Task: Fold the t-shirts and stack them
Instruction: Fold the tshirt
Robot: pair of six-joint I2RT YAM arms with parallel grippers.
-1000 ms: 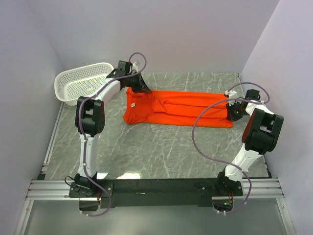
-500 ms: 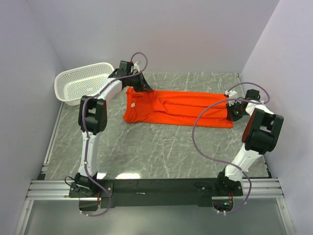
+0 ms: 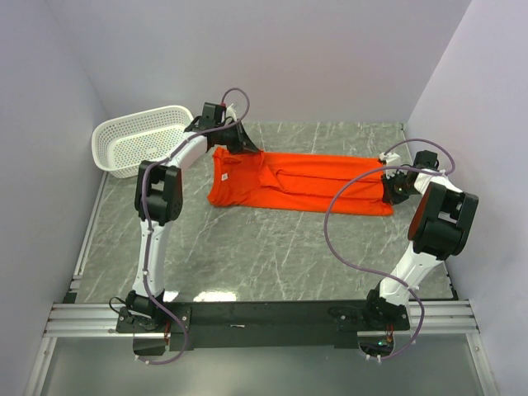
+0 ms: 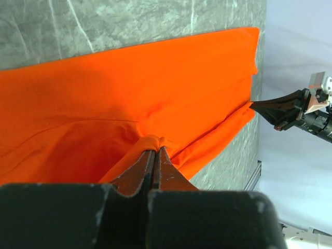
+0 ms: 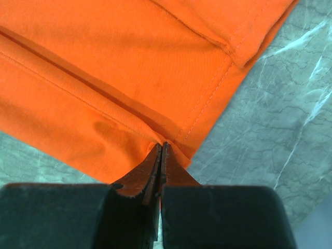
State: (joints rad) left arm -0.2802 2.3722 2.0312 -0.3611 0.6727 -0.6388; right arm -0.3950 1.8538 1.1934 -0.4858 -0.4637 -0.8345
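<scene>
The orange-red t-shirt (image 3: 297,183) lies as a long, narrow band across the far half of the counter (image 3: 272,247). It runs from well right of the far left corner almost to the right edge, and its sides are already turned in along its length. The small white neck label (image 3: 224,176) shows at the left end. The left fingers (image 4: 153,161) are pressed together on a raised pinch of cloth at that collar end, on the far side of the band, and orange fabric puckers up around their tips. The right fingers (image 5: 158,166) are likewise clamped on the doubled hem at the opposite end, close to the counter's right edge, with a stitched seam running just past them. The left wrist view looks down the full stretch of cloth and shows the other arm's fingers at the far tip of the band. A hold at each end looks meant to keep the folded edges from slipping open and to keep the cloth taut between the arms. From there one end could probably be carried over the other for the crosswise fold, which has not yet been made. The band lies mostly flat, with one soft ridge running from the left pinch, so the cloth seems only slightly lifted where it is gripped. The white perforated basket (image 3: 124,153) stands at the far left corner, tilted against the wall and just beside the left arm, apart from the shirt. Nothing can be seen inside it, and only this one shirt is in view to fold.
</scene>
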